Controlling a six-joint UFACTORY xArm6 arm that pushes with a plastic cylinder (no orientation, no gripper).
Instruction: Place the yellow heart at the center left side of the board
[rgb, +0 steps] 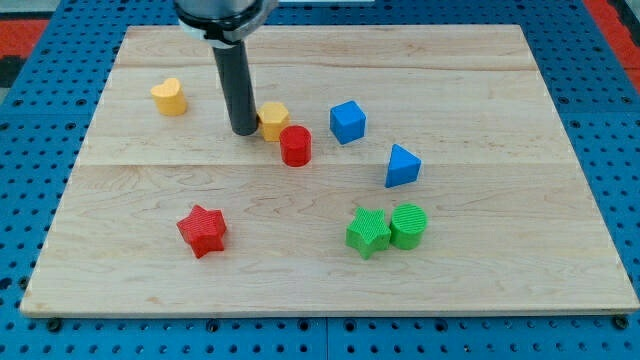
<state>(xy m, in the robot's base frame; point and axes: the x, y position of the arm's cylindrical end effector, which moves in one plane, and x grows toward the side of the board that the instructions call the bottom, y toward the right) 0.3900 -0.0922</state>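
The yellow heart (170, 96) lies on the wooden board (320, 270) toward the view's upper left. My tip (243, 131) rests on the board to the right of the heart, a clear gap away from it. The tip sits just left of a yellow hexagonal block (273, 120), touching it or nearly so. A red cylinder (296, 146) stands right beside that yellow block, at its lower right.
A blue cube (348, 122) and a blue triangular block (402, 166) lie right of centre. A red star (202, 230) sits at the lower left. A green star (368, 232) and green cylinder (408, 225) touch at the lower right. Blue pegboard surrounds the board.
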